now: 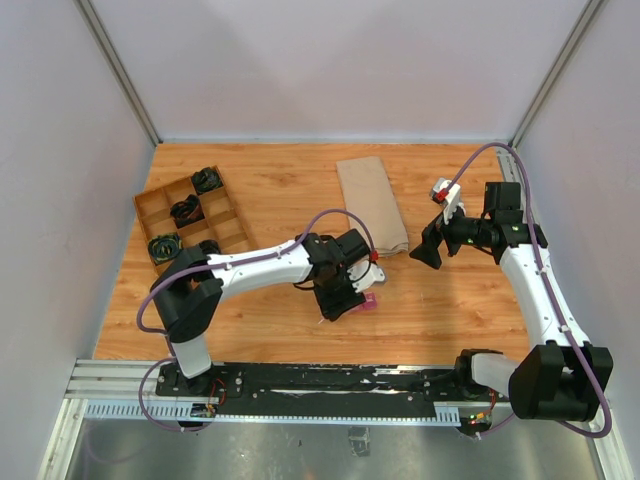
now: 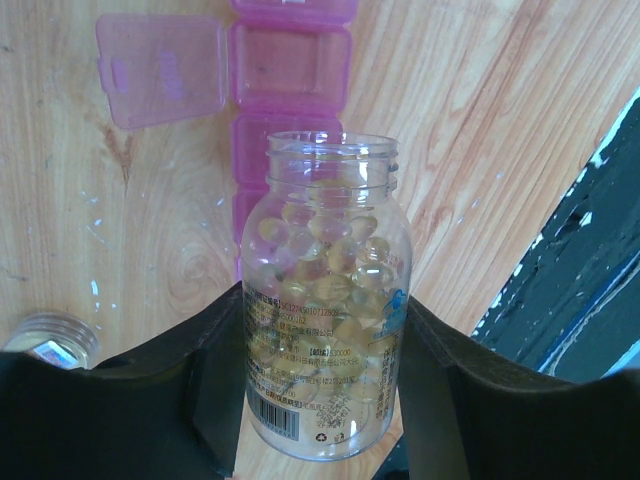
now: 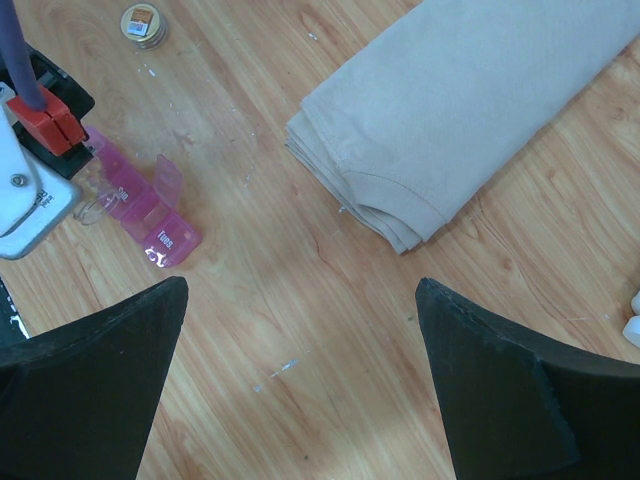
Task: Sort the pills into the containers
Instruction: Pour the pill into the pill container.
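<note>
The containers [image 2: 290, 70] form a narrow, translucent magenta-pink strip of small square compartments, lying flat on the wooden table [image 2: 480, 150]. One compartment is open, its lid [image 2: 160, 70] folded out flat to the side. The pills [image 2: 330, 270] are pale yellow translucent softgels, heaped inside a clear uncapped bottle [image 2: 320, 400] whose mouth points toward the strip

Folded beige cloth [image 1: 372, 205], brown divided wooden tray [image 1: 228, 212] holding black items [image 1: 186, 210], small round cap [image 3: 144, 24], wooden table [image 1: 270, 170]
</note>
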Motion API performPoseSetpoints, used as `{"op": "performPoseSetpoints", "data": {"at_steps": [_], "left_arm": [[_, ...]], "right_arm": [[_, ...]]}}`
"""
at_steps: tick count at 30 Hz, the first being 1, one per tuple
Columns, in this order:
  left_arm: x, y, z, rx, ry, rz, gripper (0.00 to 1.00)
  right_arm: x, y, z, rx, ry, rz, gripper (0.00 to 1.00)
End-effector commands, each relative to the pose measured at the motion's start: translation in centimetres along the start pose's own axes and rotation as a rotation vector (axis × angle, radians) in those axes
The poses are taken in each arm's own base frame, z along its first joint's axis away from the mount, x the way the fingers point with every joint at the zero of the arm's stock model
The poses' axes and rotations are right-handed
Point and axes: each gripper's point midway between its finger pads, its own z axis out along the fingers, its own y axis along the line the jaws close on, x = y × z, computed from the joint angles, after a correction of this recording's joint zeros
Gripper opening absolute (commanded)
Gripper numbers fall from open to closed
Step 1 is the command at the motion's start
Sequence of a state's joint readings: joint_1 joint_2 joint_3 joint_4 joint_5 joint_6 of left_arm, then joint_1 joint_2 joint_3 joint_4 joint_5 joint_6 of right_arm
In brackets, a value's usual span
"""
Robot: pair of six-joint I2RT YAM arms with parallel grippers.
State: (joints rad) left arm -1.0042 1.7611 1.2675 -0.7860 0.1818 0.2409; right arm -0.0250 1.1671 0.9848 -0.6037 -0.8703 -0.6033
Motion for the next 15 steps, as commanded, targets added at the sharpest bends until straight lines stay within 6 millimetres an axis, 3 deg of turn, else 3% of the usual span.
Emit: {"op": "performPoseSetpoints", "data": {"at_steps": [1,3,6,8,11,14,15], "left_arm": [[-2.1,-1.1,-0.8,-0.008,-0.049,0.063,0.0],[-0.9,0.6,-0.5,-0.013,-0.012,0.002,0.0],[-1.8,-0.8,-0.8,-0.001,-0.049,0.048,0.0],[-1.1,0.9,-0.6,-0.034,-0.04,0.01,0.0],[-1.7,-0.4,-0.7,0.0,-0.035,0.034,0.0],[-0.9,0.9,-0.5,-0.028,0.002,0.003,0.0],[-1.3,0.2,-0.7,-0.013,-0.004,0.014,0.0]], "right_arm": [[-0.7,-0.7,-0.7,0.028,-0.015,0.008,0.99],[-0.7,-0.7,-0.7,0.027,-0.013,0.009,0.99],[-0.7,-0.7,-0.8,0.03,-0.016,0.009,0.99],[-0.6,-0.8,-0.7,0.027,-0.014,0.012,0.99],[-0.6,-0.8,-0.8,0.03,-0.014,0.011,0.99],[-0.7,-0.8,-0.8,0.031,-0.013,0.012,0.99],[-0.6,-0.8,-0.8,0.032,-0.013,0.013,0.99]]}}
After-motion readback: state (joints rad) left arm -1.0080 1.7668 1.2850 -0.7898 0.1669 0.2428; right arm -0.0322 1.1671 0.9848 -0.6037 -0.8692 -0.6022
